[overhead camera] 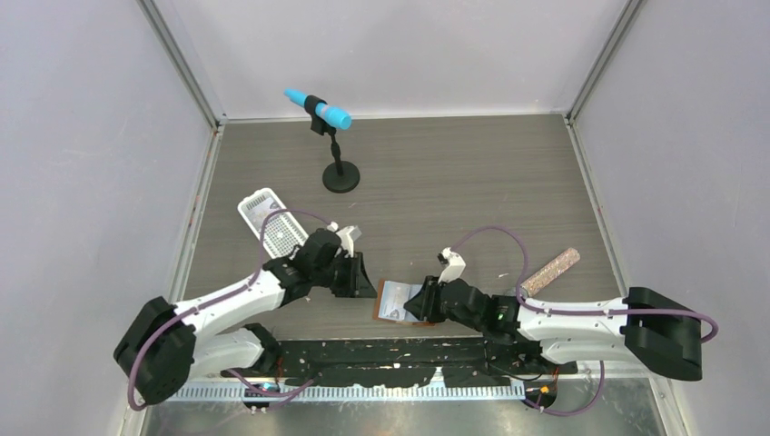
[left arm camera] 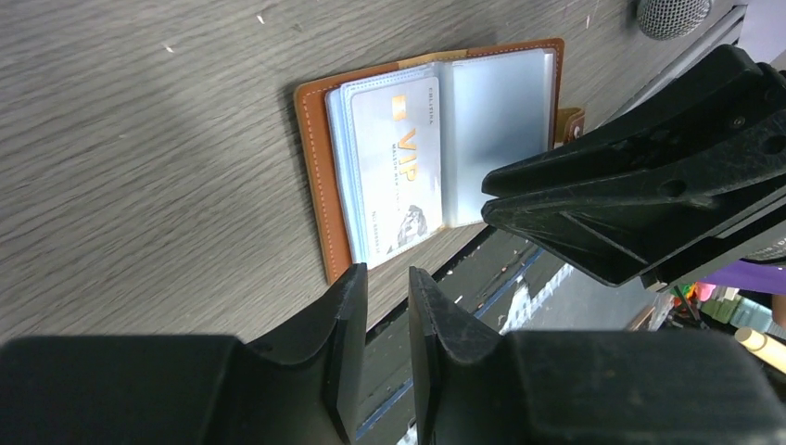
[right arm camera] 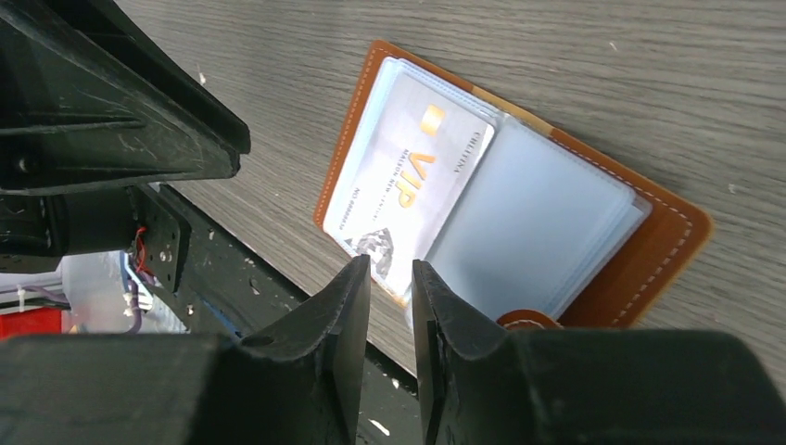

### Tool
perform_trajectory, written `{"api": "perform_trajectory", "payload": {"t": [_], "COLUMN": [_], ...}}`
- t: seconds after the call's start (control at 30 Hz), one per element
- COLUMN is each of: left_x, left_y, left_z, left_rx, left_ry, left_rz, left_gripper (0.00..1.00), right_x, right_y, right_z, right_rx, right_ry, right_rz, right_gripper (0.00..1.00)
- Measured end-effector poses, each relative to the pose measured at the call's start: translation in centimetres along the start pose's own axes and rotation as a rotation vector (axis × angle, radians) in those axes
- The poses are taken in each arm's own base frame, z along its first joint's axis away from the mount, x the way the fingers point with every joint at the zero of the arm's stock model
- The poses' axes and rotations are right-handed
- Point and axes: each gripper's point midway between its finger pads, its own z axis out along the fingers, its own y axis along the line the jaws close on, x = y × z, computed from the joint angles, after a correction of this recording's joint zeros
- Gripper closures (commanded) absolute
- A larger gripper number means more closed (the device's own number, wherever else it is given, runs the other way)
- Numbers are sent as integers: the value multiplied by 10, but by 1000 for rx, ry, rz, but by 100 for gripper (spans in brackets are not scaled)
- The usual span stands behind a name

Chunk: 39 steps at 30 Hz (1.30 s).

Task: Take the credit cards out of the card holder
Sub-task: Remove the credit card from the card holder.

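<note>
The card holder (overhead camera: 397,302) lies open and flat near the table's front edge, tan leather with pale blue pockets. It shows in the left wrist view (left arm camera: 313,158) and the right wrist view (right arm camera: 669,243). A pale credit card (left arm camera: 394,167) printed "VIP" sits in its top pocket, also seen in the right wrist view (right arm camera: 408,181). Other cards are hidden. My left gripper (overhead camera: 367,282) (left arm camera: 387,271) hovers at the holder's left edge. My right gripper (overhead camera: 420,300) (right arm camera: 391,262) hovers over its right half. The jaws of both stand nearly together with a narrow gap and hold nothing.
A white perforated tray (overhead camera: 271,222) lies behind the left arm. A blue microphone (overhead camera: 318,109) stands on a black stand (overhead camera: 341,177) at the back. A pinkish speckled stick (overhead camera: 551,270) lies at the right. The black front strip (overhead camera: 399,350) runs just below the holder.
</note>
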Motion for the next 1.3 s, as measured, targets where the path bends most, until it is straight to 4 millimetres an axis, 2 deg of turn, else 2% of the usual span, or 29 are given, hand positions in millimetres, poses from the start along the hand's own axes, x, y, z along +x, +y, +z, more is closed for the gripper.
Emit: {"api": "perform_trajectory", "payload": {"t": [0.33, 0.57, 1.3], "left_x": [14, 21, 24], "left_y": [-1, 8, 3], "left_z": [40, 61, 69], "left_rx": [-2, -14, 37], "left_ry": [62, 93, 62], "left_rz": [-3, -20, -20], "left_gripper": [79, 84, 95], "right_x": [12, 8, 1], "right_y": [-28, -27, -34], "right_z": [5, 9, 10], "right_rx": [42, 26, 38], "right_ry": [-3, -19, -53], "right_rz": [2, 15, 71], "right_gripper": [72, 72, 67]}}
